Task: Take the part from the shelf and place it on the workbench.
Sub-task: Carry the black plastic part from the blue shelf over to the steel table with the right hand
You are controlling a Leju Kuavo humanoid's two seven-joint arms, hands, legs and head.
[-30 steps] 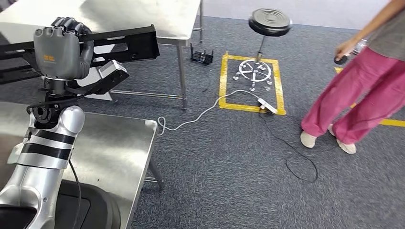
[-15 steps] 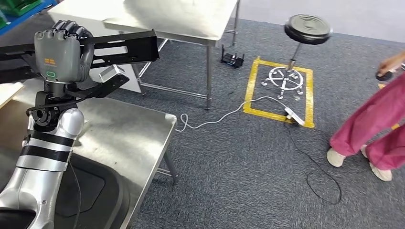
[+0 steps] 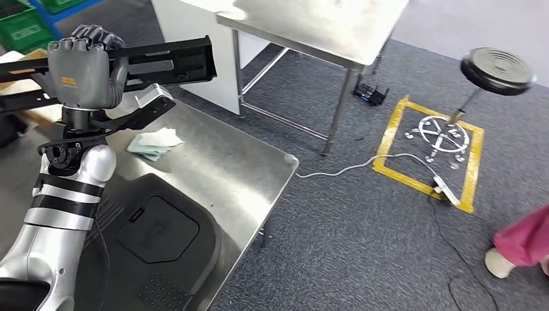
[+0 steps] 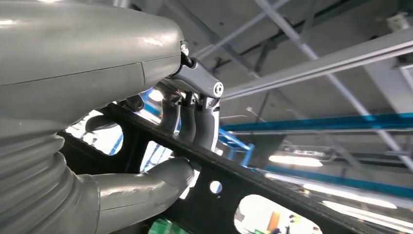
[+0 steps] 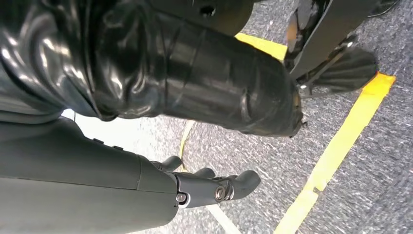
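Grey carpet covered the floor, with one yellow taped square beyond two steel counters: a near counter and a far counter. One stool stood over that square. One crumpled cloth lay on the near counter. Above that counter the left hand gripped one long black part, thumb under it and fingers wrapped over. The right hand hung over the carpet, fingers slightly curled, holding nothing. One person's shoe showed beside the square.

Crumpled cloth, round stool
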